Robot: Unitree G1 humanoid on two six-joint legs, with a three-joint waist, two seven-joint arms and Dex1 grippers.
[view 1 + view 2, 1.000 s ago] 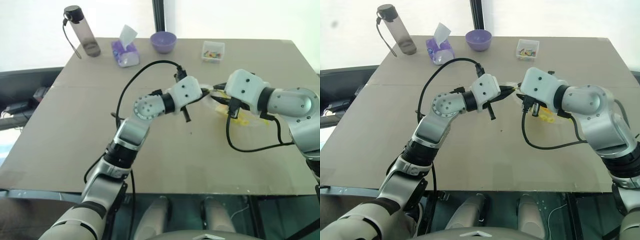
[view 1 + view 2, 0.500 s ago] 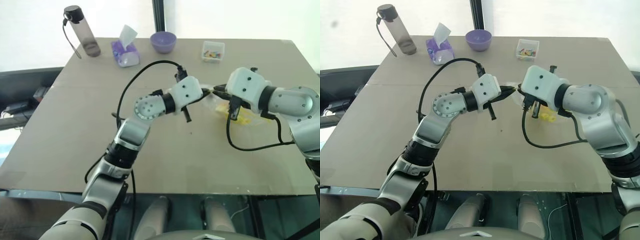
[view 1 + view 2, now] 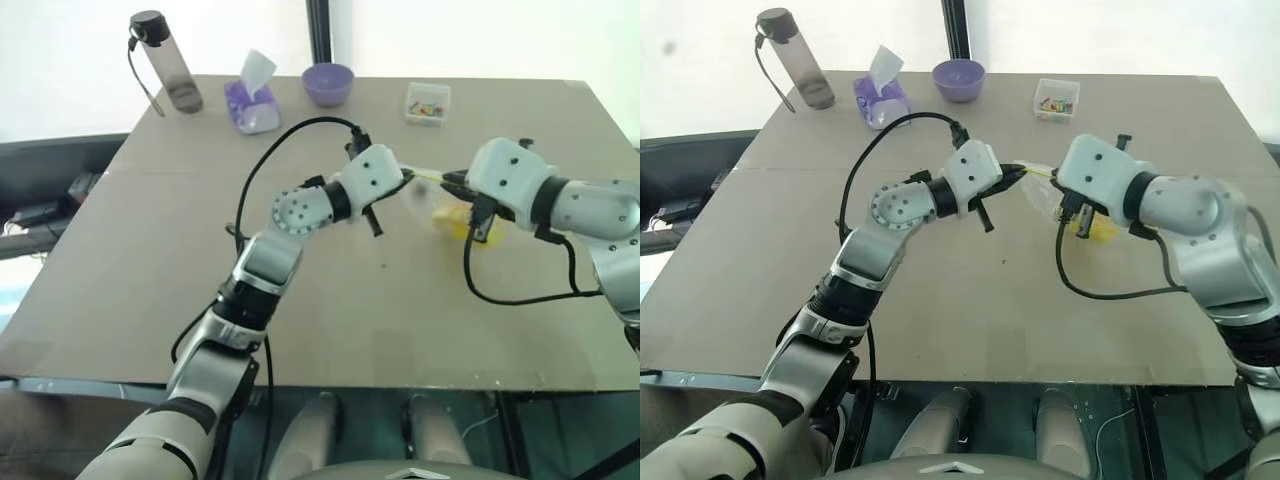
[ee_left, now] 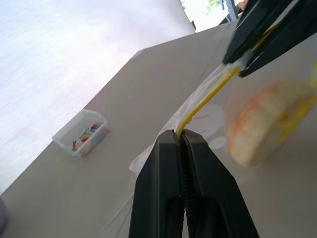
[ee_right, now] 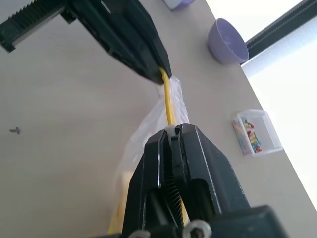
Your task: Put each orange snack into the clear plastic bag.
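1. Yellow seal strip of the crinkly clear plastic zip bag (image 4: 208, 94) is stretched taut between both pincers, bag held up off the tan surface (image 3: 150, 260).
2. Left pincer (image 4: 181, 137) is clamped tight on one end of the strip; right pincer (image 5: 173, 133) is pinched closed on the other end, the two close together along the strip.
3. One round yellow-orange snack bun with darker orange grid (image 4: 262, 124) hangs inside the bag, below and just beside the right pincer.
4. Step looks like sealing or tensioning the bag mouth. To do it well: keep both grips firm, pull evenly along the strip line, no twisting, so the film doesn't slip out or tear. Sagging snack weight could drag the strip from the jaws.
5. Versus a second ago: right pincer has gone from partly open to closed on the strip and sits further to the robot's right, so the pincers are wider apart and the strip now shows stretched between them.
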